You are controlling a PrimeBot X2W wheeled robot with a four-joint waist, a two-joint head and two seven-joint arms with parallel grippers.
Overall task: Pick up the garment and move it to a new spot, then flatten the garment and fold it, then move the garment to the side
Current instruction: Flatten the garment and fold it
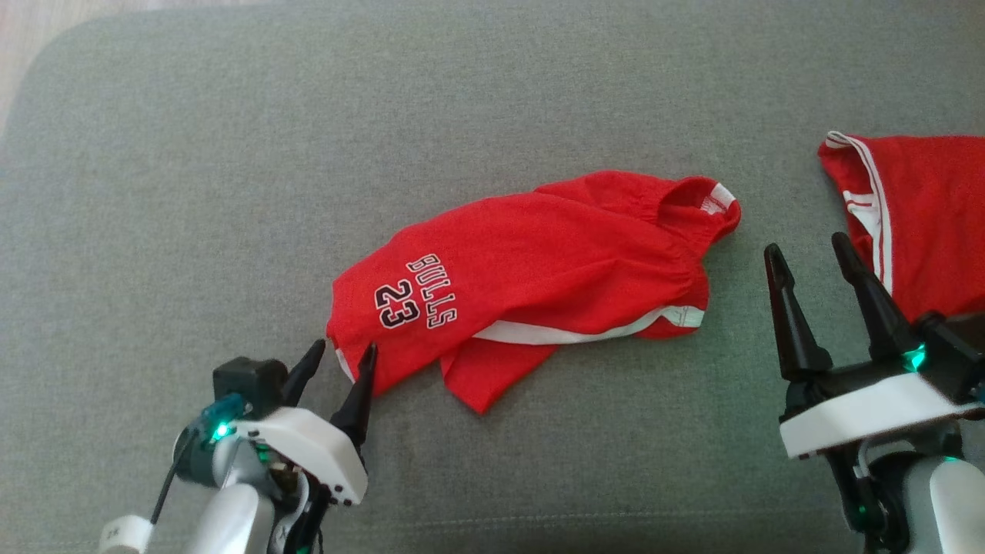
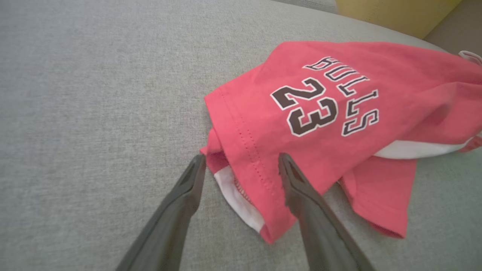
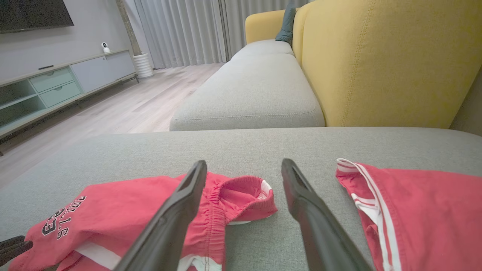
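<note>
At seven o'clock in the head view our left gripper (image 1: 345,348) stands released, its two dark fingers (image 2: 312,214) spread and empty. From the left wrist view we see them straddle the hem corner of the red shorts (image 1: 539,254): the one at five o'clock lies over the stitched hem, the one at seven o'clock sits just beside the cloth, above the bare grey cushion (image 1: 192,154). Whether either tip touches the fabric we cannot tell. At four o'clock in the head view our right gripper (image 1: 806,245) is likewise released and grasps nothing; its fingers point toward twelve o'clock, above the strip of cushion between the shorts' waistband and a second red garment (image 1: 923,215).

The shorts lie crumpled at the middle of the cushion, running from the hem at eight o'clock to the elastic waistband at two o'clock. We read "BULLS 23" near the hem, and a white stripe runs along the lower edge. The second red garment, trimmed in white, lies at three o'clock, apart from the shorts and cut by the frame's edge. Beyond, in the right wrist view, we see a yellow backrest (image 3: 376,56) at one o'clock and a wooden floor (image 3: 143,101) at ten.
</note>
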